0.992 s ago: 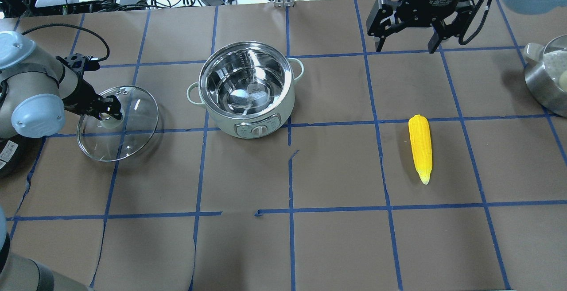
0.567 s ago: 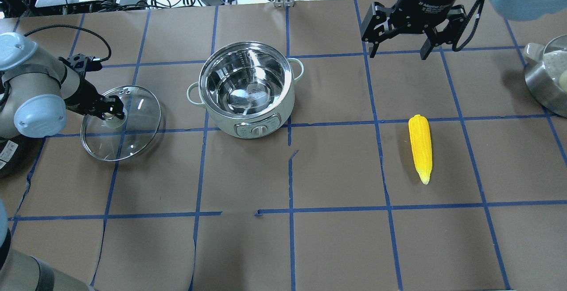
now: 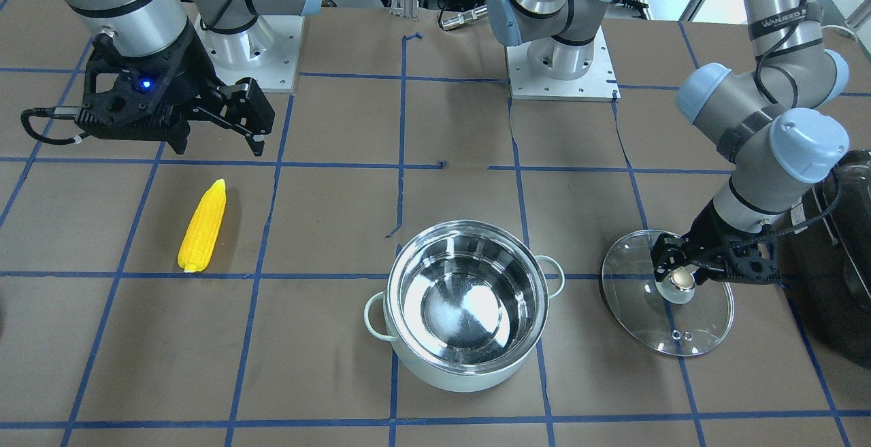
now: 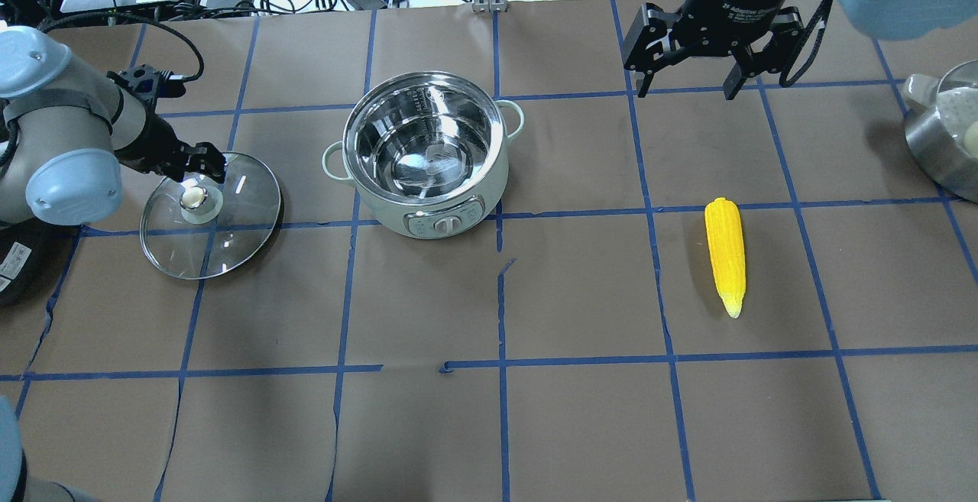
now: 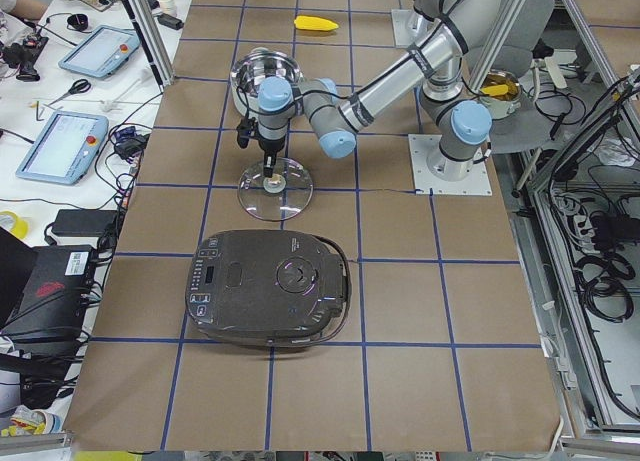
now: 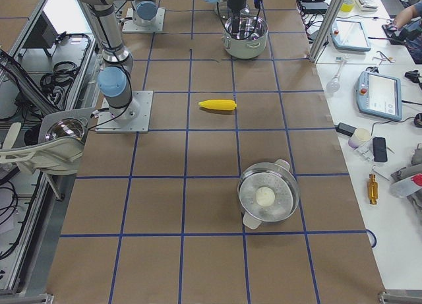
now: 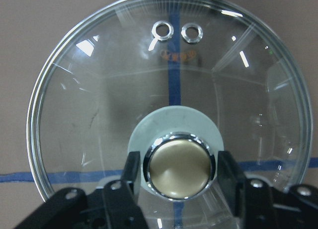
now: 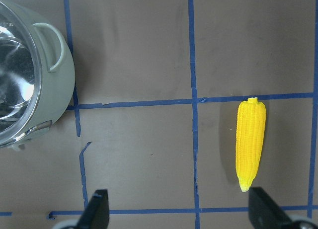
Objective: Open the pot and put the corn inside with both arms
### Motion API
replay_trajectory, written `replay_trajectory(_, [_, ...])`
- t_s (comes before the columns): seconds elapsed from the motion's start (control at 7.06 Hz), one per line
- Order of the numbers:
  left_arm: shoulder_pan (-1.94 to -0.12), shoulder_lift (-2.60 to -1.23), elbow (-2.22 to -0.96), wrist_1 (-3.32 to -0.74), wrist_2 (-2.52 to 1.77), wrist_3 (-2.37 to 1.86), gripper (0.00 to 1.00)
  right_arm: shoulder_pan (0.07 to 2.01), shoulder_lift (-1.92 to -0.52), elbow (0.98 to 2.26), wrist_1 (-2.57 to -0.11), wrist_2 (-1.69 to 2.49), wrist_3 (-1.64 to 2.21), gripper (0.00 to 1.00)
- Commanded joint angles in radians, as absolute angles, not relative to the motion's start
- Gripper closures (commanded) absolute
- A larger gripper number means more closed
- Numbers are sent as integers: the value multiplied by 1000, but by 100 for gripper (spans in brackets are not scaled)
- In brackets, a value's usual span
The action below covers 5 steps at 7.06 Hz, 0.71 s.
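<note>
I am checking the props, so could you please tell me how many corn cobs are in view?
1. The corn lies on the table on the robot's right side, well apart from the open pot. The pot's interior shows empty, so none seems hidden.

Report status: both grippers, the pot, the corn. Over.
Left gripper open around the knob; lid on table. Right gripper open, empty, above table. Pot uncovered, corn on table. Nothing between them.

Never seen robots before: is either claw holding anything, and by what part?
Nothing is held. The left gripper is open around the glass lid's knob; the right gripper is open, empty.
</note>
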<state>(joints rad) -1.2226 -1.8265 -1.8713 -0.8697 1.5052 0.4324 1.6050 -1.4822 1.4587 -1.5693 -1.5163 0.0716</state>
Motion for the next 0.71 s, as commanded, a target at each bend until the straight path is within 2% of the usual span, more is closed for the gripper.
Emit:
replay_trajectory(0.0, [-1351, -1694, -1774, -1109, 1509, 341, 23, 1576, -1453, 1462, -1585, -1532, 25, 0])
replay_trajectory(0.28, [-1502, -1654, -1528, -1440, 1508, 24, 19, 1488, -1434, 1538, -1592, -1531, -30, 0])
replay_trajectory(0.57, [-1571, -1571, -1460, -1500, 1520, -23, 4, 1424, -1431, 1705, -1742, -1595, -93, 0])
